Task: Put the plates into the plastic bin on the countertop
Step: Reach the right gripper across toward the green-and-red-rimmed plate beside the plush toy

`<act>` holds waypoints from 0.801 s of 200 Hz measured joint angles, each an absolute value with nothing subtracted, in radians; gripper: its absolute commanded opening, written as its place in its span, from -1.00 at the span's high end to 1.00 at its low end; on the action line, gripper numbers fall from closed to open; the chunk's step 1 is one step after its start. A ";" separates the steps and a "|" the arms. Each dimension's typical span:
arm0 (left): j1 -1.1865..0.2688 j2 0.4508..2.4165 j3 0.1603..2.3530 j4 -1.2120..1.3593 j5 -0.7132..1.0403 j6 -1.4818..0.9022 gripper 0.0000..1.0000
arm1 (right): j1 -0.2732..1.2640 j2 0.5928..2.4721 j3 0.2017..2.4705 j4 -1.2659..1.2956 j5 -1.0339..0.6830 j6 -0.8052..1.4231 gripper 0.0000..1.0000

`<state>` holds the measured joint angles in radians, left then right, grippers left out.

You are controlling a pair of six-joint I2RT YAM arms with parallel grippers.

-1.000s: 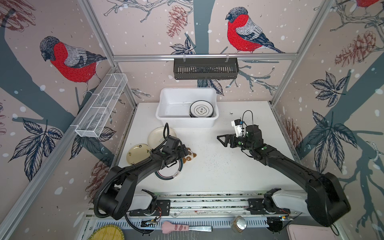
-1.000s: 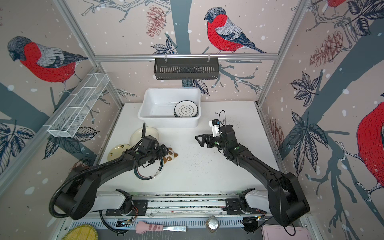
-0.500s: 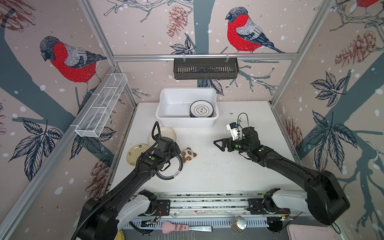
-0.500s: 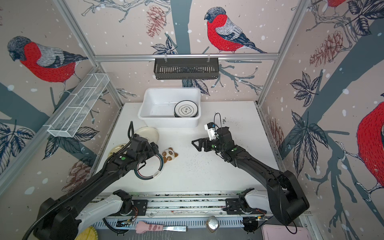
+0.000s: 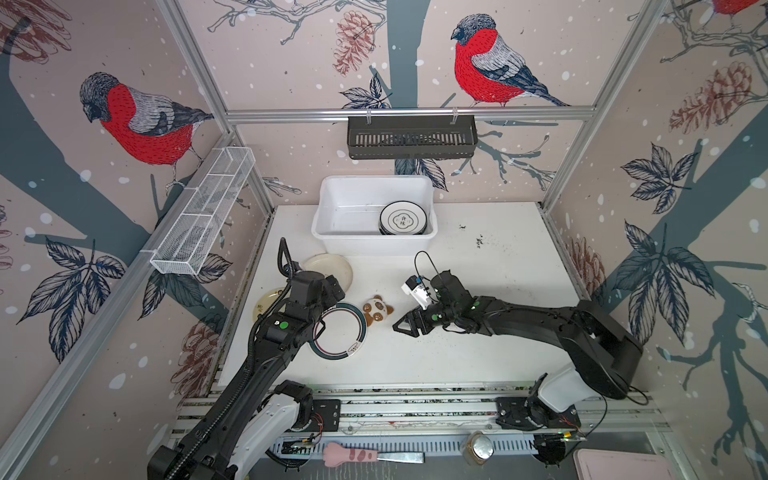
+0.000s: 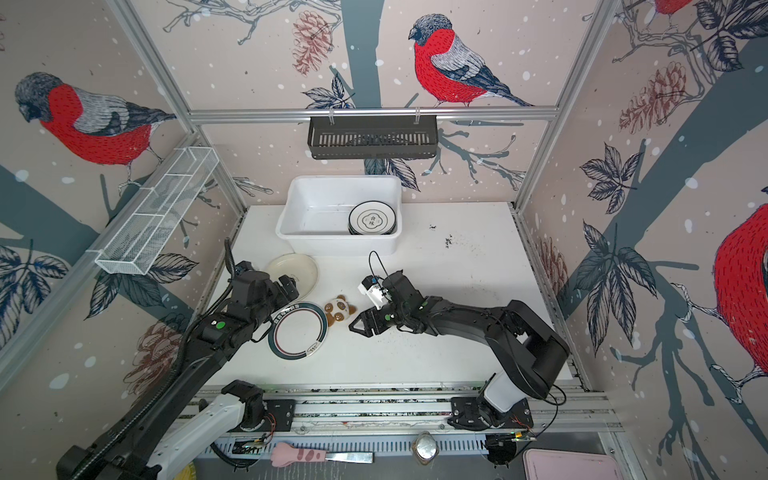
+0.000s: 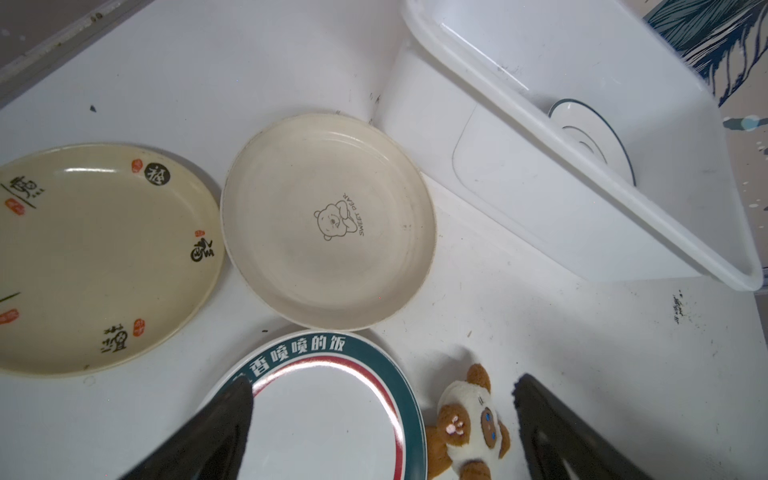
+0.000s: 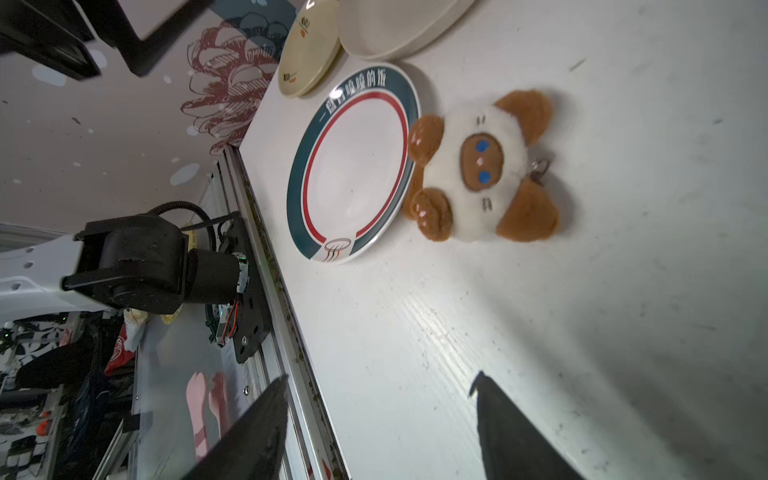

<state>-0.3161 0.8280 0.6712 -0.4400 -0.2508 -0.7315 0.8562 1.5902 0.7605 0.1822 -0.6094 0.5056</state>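
Bin (image 5: 353, 245) upper centre holds stacked plates (image 5: 402, 218); 3 plates (image 5: 338, 334) wait centre-left; left gripper (image 7: 382, 384), right gripper (image 8: 381, 378) gape, empty.

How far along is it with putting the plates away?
Partly done: a small stack of plates already sits in the bin. Nothing is in hand; the left gripper hangs open over the green-rimmed plate, the right gripper open and empty. Left on the counter: that plate, the cream plate and the yellow plate.
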 measured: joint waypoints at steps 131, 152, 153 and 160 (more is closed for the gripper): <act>-0.308 0.677 0.615 -0.335 -0.238 -0.629 -0.95 | 1.014 1.921 0.974 0.258 -0.693 0.605 0.01; -0.308 0.683 0.607 -0.328 -0.231 -0.628 -0.95 | 1.020 1.934 0.997 0.249 -0.691 0.606 0.01; -0.308 0.683 0.607 -0.327 -0.230 -0.628 -0.95 | 1.020 1.935 0.998 0.247 -0.691 0.606 0.01; -0.308 0.683 0.606 -0.323 -0.221 -0.628 -0.94 | 1.020 1.940 1.005 0.239 -0.683 0.606 0.01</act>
